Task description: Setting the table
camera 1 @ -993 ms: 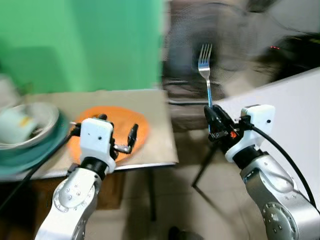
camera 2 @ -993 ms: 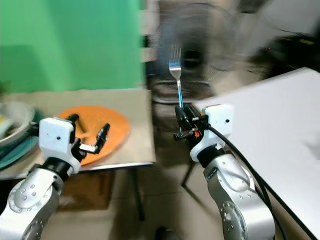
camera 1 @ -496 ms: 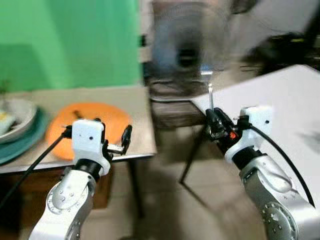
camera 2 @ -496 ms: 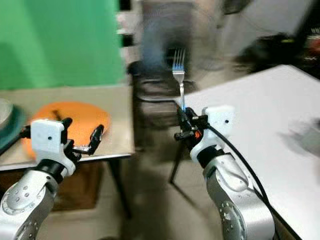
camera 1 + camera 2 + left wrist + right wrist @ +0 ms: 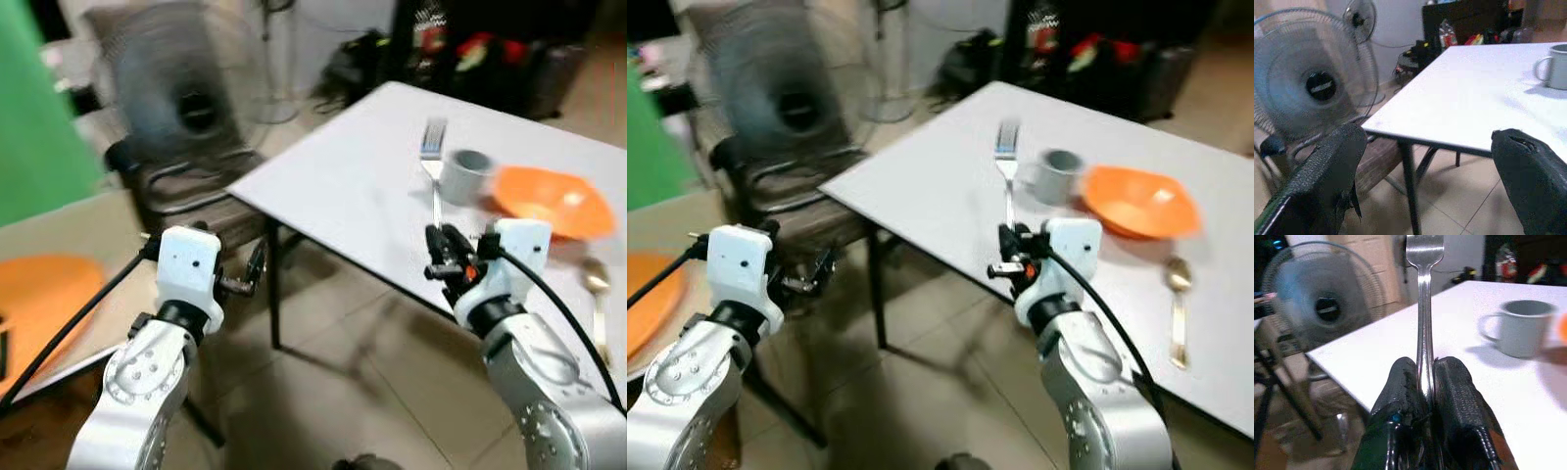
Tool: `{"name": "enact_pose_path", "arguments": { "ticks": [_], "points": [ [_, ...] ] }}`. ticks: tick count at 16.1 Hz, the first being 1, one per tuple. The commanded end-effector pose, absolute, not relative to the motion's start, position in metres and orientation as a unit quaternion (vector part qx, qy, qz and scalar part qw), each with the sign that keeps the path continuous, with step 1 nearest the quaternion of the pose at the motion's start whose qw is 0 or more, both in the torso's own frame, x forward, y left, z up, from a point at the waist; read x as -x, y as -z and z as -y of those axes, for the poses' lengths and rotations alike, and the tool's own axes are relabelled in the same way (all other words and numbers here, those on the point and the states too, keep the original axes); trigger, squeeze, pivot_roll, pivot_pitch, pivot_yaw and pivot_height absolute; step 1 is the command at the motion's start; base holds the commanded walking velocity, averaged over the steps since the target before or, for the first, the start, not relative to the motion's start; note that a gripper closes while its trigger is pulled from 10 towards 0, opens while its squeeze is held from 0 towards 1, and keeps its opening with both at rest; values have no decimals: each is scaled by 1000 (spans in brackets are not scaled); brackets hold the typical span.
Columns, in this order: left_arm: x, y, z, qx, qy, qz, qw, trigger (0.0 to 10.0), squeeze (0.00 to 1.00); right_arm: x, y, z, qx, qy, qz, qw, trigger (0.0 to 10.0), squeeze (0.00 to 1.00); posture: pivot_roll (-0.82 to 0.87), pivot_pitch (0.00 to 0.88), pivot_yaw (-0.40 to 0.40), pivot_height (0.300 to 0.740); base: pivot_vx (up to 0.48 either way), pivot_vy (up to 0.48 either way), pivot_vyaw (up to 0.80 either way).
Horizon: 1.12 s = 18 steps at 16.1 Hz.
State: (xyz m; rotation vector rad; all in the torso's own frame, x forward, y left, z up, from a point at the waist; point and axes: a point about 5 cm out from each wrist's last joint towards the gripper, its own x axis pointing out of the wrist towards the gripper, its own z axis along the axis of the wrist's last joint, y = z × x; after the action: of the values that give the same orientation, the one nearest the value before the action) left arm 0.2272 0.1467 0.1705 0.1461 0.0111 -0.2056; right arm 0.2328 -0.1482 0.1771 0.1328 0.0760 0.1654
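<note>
Starting at your far left, you've got an orange plate sitting on a tan bench beside a green wall. Your left gripper hangs in the air between that bench and the white one, with nothing in it — fingers spread wide, and through the gap in the wrist view you see the corner of the white bench and the tiled floor under it. Behind it there's a chair with a big standing fan right by it, blurry.

Moving right, your right gripper is clenched on the handle of a fork, holding it about level with the tines pointing forward, just over the near edge of the white bench. In the wrist view the handle is pinched tight between the two black pads.

On the white bench past the fork: a grey mug, then an orange bowl just beside it — can't tell if they're touching. Furthest right, a spoon lies flat near the bench edge, just a little apart from the bowl. Dark clutter sits behind the bench.
</note>
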Motion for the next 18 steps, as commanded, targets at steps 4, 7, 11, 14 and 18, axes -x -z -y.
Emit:
{"name": "enact_pose_path", "arguments": {
  "ticks": [4, 7, 11, 14, 18],
  "points": [
    [-232, -173, -143, -72, 120, 3, 990, 10000, 0, -231, -176, 152, -61, -66, -43, 995, 10000, 0, -63, 28, 29, 740, 0, 0, -800],
    [-234, -173, -146, -69, 118, 3, 991, 10000, 0, -231, -176, 150, -59, -68, -43, 995, 10000, 0, -68, 27, 29, 740, 0, 315, -800],
    [-236, -175, -148, -76, 111, 9, 991, 10000, 0, -231, -178, 149, -58, -68, -43, 995, 10000, 0, -70, 25, 28, 740, 0, -52, -800],
    [-235, -174, -152, -58, 93, 7, 994, 10000, 0, -232, -176, 148, -52, -69, -54, 995, 10000, 0, -71, 27, 27, 740, 0, -320, -800],
    [-231, -171, -158, -44, 81, -3, 996, 10000, 0, -234, -172, 146, -32, -83, -78, 993, 10000, 0, -67, 29, 25, 740, 0, 0, -158]
  ]
}}
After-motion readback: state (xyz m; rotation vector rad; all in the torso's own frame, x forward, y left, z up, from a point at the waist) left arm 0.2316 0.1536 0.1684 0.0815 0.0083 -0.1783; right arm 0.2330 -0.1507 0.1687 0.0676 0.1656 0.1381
